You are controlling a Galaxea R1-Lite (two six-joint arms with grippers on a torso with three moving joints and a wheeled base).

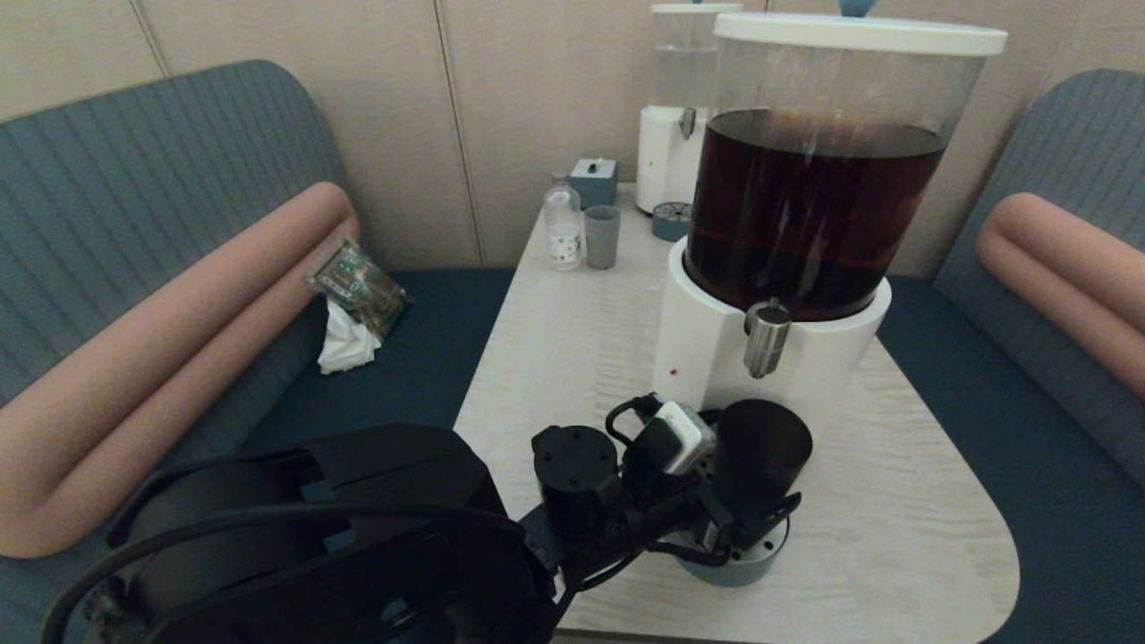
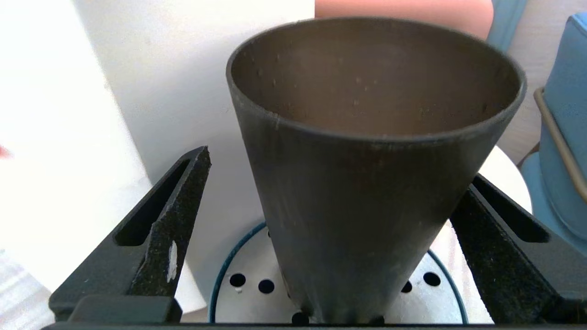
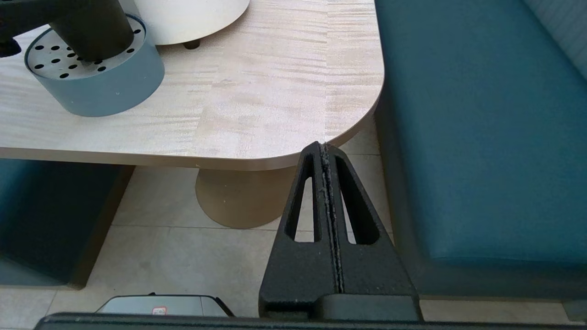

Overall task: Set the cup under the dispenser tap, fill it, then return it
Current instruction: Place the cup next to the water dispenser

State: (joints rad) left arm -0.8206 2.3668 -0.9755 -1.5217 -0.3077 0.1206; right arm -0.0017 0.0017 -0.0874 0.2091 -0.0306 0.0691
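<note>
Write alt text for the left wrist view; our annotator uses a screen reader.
The dark smoky cup stands upright and looks empty on a round perforated drip tray, between the open fingers of the left claw, with a gap on one side. The dispenser's white base rises just behind.

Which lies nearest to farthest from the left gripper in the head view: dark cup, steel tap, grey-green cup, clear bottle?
From the left gripper:
1. Dark cup, between its fingers.
2. Steel tap, just above.
3. Grey-green cup and clear bottle, side by side at the far table end; too close to rank.
</note>
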